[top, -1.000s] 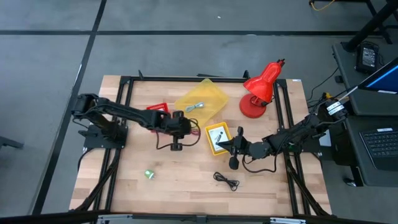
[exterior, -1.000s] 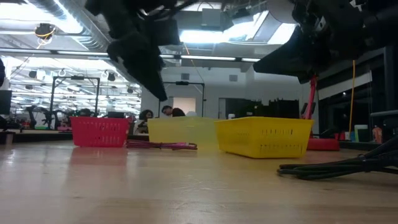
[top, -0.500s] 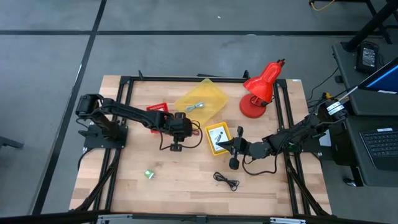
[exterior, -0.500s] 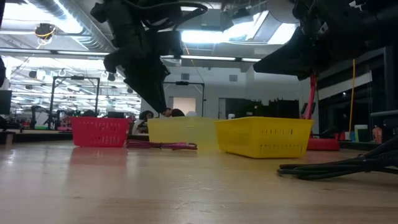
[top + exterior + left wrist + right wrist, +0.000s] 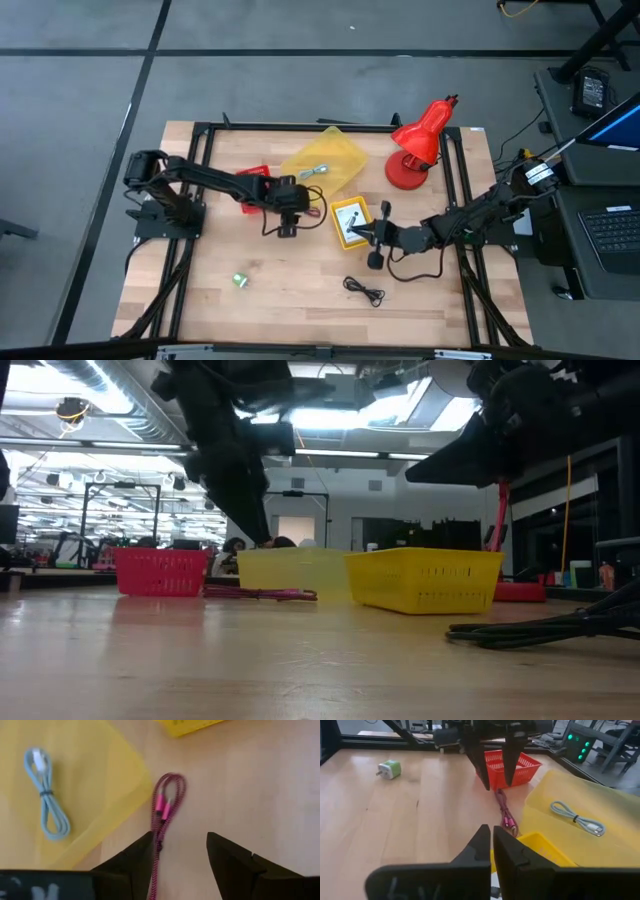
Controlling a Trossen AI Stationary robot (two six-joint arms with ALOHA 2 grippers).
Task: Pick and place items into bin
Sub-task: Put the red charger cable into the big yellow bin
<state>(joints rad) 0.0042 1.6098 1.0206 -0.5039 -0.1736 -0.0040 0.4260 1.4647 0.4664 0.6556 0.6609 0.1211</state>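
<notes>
A dark red cord with pink ends (image 5: 167,802) lies in a folded loop on the wood between the red basket (image 5: 254,178) and the small yellow bin (image 5: 348,222). My left gripper (image 5: 180,840) hovers open above it, pointing steeply down; the cord's near stretch runs beside one finger, and I see no contact. My right gripper (image 5: 492,832) is shut and empty, held level over the yellow bin's edge (image 5: 540,852). A green object (image 5: 240,281) and a black cord (image 5: 365,291) lie on the near half of the table.
A flat yellow tray (image 5: 322,163) at the far middle holds a blue-grey cord (image 5: 46,795). A red desk lamp (image 5: 418,146) stands at the far right. The yellow bin holds a white item. Black frame rails run along the table's sides.
My left gripper has opened above the dark red cord, which has stayed where it lay. My right gripper has rolled a little about its own axis and stays shut.
</notes>
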